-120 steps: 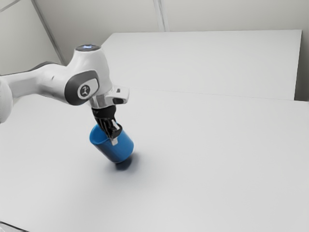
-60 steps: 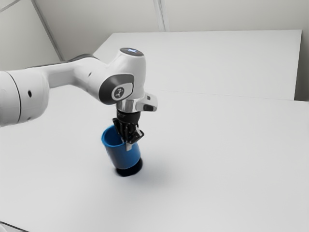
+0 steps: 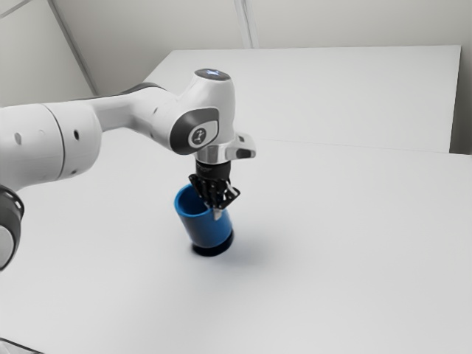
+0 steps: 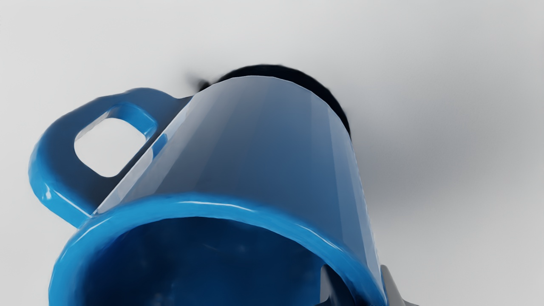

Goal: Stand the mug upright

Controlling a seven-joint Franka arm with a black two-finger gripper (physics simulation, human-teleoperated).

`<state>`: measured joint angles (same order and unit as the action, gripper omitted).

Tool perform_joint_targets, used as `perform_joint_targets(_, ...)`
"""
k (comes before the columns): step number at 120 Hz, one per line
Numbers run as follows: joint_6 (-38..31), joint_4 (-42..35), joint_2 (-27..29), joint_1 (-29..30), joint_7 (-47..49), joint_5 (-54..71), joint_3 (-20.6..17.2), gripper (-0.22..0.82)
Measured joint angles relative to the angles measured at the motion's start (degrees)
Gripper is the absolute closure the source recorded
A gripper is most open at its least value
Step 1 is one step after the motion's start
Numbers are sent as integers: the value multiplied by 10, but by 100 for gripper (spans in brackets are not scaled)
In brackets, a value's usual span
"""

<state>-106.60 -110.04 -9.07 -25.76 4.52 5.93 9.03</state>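
A blue mug (image 3: 209, 227) held tilted over a broad white table (image 3: 332, 258) in a pale room.
The table spreads beneath pale walls (image 3: 354, 22), with 1 more white surface (image 3: 317, 96) behind it; the white arm (image 3: 208, 103) comes in from the exterior view's left. The mug's mouth leans toward that side, a dark shadow (image 3: 214, 250) under its base. The black gripper (image 3: 214, 212) pinches the mug's wall at the rim, 1 finger inside, 1 outside.
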Motion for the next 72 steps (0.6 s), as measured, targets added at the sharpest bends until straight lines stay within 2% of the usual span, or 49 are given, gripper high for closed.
perform_joint_targets(32, -34, 1, -20, 2, 15, -19, 0, 76)
perform_joint_targets(54, -38, 1, -19, 3, 19, -36, 3, 39)
perform_joint_targets(72, -36, 16, -4, 6, 20, -48, 10, 20)
